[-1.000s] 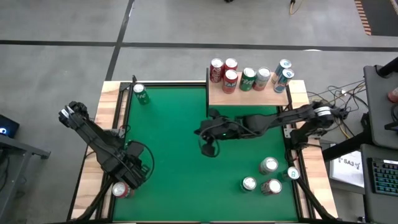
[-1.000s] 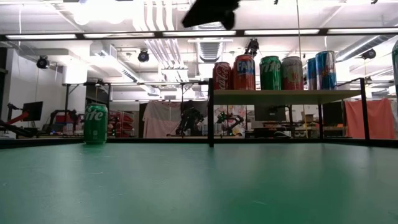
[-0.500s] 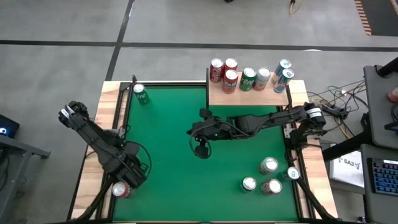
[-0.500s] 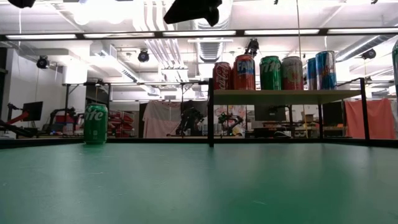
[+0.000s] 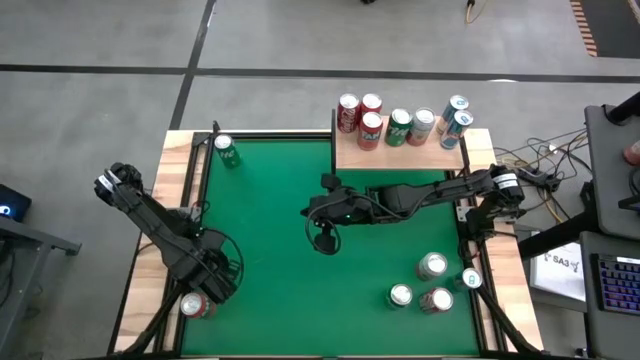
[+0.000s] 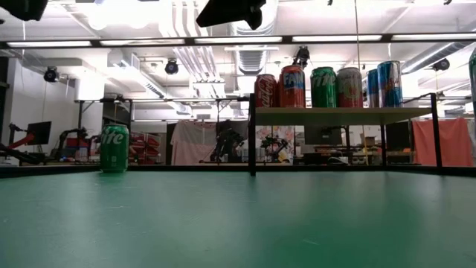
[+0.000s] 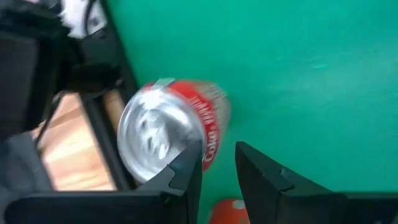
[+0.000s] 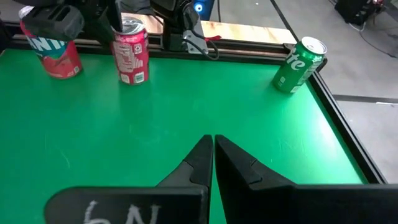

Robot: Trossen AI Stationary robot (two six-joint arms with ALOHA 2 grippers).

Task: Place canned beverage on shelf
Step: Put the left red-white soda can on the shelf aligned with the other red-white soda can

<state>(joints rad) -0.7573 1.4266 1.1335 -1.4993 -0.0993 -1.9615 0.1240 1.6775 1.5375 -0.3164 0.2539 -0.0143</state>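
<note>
Shelf [image 5: 400,156], pale wood, black posts, seven cans [image 5: 398,126]

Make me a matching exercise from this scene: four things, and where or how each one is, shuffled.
Things:
1. green can
2. shelf
3. right gripper
4. red can

Places or states:
A. shut, empty, above the middle of the table
B. at the table corner at the high view's lower left
C. standing alone at the table corner at the high view's upper left
D. carrying a group of cans

Pairs: 1-C, 2-D, 3-A, 4-B
</note>
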